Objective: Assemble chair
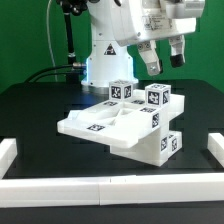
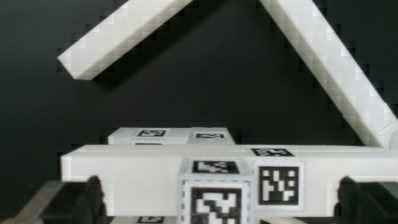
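Note:
The chair (image 1: 125, 122) is a cluster of matte-white blocks with black-and-white tags. It stands in the middle of the black table, with a flat frame toward the exterior view's left and cube-ended pieces on top and at the right. My gripper (image 1: 165, 52) hangs well above its right end, open and empty. In the wrist view the chair's tagged blocks (image 2: 231, 170) show beneath and between my two dark fingers (image 2: 71, 200), which stand wide apart and touch nothing; the gripper (image 2: 217, 206) is centred over them.
Plain white border rails run along the table's front (image 1: 110, 187) and sides (image 1: 216, 150). Two rails slant towards each other beyond the chair in the wrist view (image 2: 125, 45). The robot base (image 1: 105, 60) stands behind the chair.

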Robot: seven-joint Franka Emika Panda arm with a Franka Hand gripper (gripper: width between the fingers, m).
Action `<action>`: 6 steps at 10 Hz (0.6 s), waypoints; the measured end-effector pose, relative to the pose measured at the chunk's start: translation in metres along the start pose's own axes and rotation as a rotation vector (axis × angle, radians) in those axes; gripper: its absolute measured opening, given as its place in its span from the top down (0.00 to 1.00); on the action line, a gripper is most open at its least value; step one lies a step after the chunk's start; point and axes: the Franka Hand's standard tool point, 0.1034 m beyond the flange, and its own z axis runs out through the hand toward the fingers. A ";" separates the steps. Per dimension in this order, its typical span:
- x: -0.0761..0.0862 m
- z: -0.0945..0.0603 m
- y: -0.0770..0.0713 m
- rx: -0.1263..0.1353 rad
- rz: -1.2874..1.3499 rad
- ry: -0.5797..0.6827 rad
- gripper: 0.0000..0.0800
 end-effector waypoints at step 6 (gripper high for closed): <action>0.000 0.000 0.000 0.000 -0.001 0.000 0.19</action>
